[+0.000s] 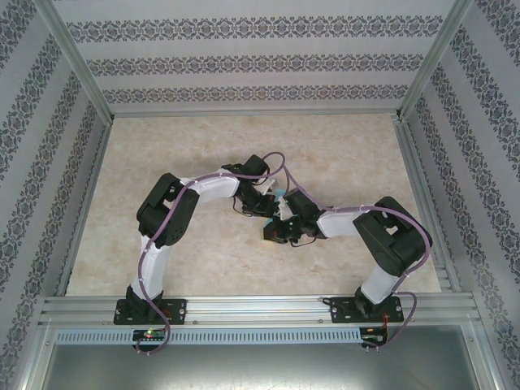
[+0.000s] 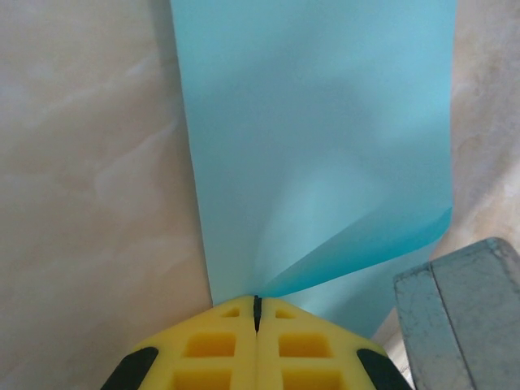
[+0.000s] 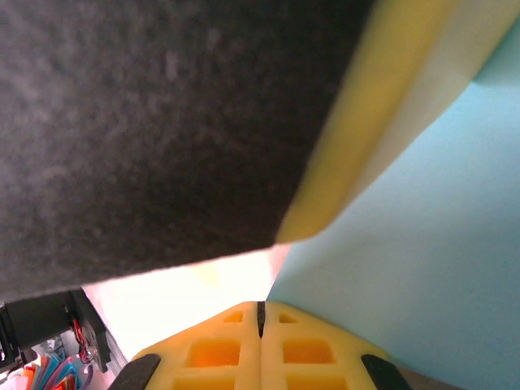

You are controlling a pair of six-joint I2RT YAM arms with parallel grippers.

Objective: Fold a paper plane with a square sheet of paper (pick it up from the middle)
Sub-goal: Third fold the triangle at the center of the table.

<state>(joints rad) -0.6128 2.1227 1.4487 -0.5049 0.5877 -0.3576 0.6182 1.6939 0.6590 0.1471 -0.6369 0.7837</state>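
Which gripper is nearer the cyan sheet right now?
Left. The left gripper pinches the cyan sheet at its edge in shut jaws; the right gripper, jaws shut, sits just beside it, contact unclear.

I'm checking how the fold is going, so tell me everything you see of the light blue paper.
The square sheet of paper is thin, plain light cyan, unmarked and smooth. It is pinched at its near end by the shut left gripper. Beside that pinch one layer curls over in a soft, darker bend. Its edge also reaches the shut right gripper; a grip there is unclear.
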